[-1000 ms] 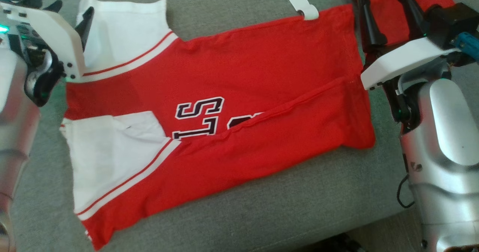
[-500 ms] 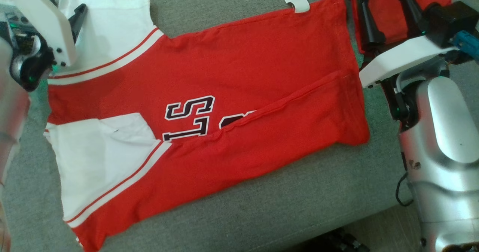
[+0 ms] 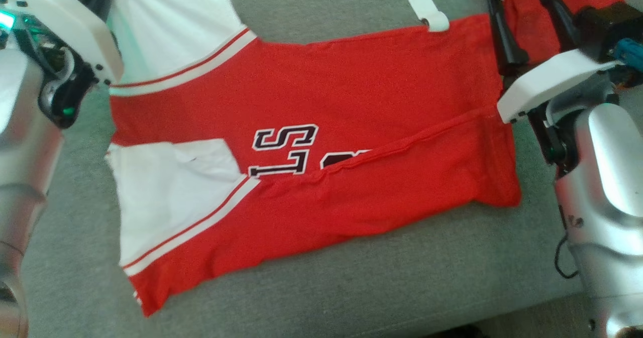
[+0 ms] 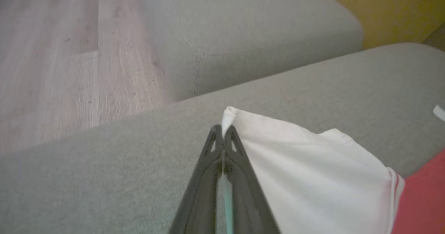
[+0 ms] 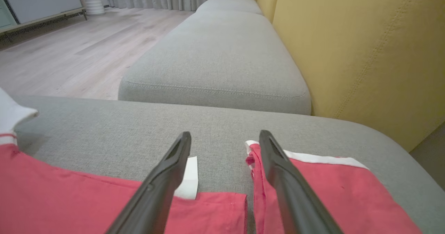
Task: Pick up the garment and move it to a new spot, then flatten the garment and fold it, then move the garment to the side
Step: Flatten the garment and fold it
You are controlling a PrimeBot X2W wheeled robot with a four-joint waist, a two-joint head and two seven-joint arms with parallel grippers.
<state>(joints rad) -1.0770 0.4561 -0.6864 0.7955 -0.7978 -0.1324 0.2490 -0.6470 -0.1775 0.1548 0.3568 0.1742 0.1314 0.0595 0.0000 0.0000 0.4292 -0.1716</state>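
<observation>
Garment (image 3: 311,102) lies half-folded on the sofa (image 3: 351,288). At its left end, the left gripper (image 4: 222,131) is pinched tight on the white sleeve (image 4: 295,157) by its corner, and so thin a bite may slip under a pull. At the right end, the right gripper (image 5: 225,134) stands wide between the hem and a second red cloth (image 5: 330,192), which it could snag.

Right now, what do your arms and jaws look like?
My forearms are shiny silver, with white angular wrist covers. The jaws are long, thin black fingers. Green lights glow at the wrists, and a black cable loops beside my right forearm.
</observation>
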